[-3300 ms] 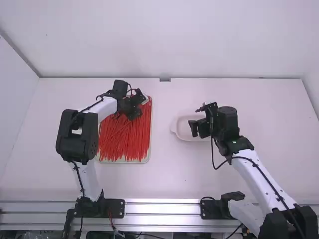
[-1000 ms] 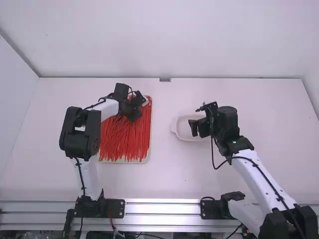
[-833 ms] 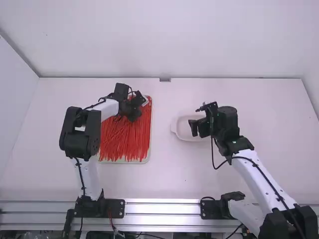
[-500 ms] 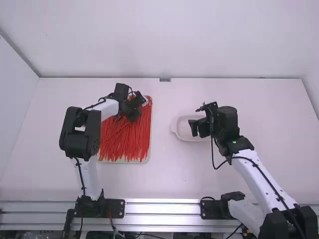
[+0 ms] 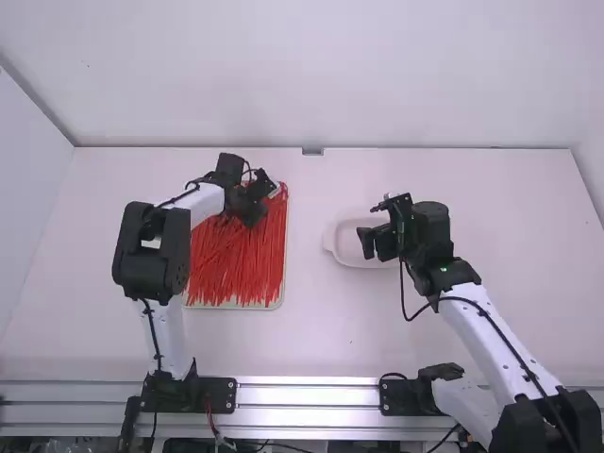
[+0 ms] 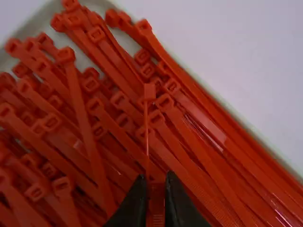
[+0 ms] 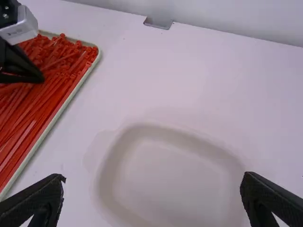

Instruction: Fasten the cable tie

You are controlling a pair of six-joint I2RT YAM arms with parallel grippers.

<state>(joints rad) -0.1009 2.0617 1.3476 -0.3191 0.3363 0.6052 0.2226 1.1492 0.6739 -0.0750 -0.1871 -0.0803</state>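
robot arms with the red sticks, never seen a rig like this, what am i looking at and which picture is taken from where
Two white robot arms stand at a white table, each ending in a black two-finger claw. The wide picture comes from a fixed camera above and behind them. The other two come from a camera on each arm's wrist, looking out past its own fingers.

On the table lie a tray heaped with red cable ties and, beside it, an empty white dish.

The left claw is over the tray's far end, shut on one cable tie that seems raised above the heap. The right claw hangs open above the dish, holding nothing.
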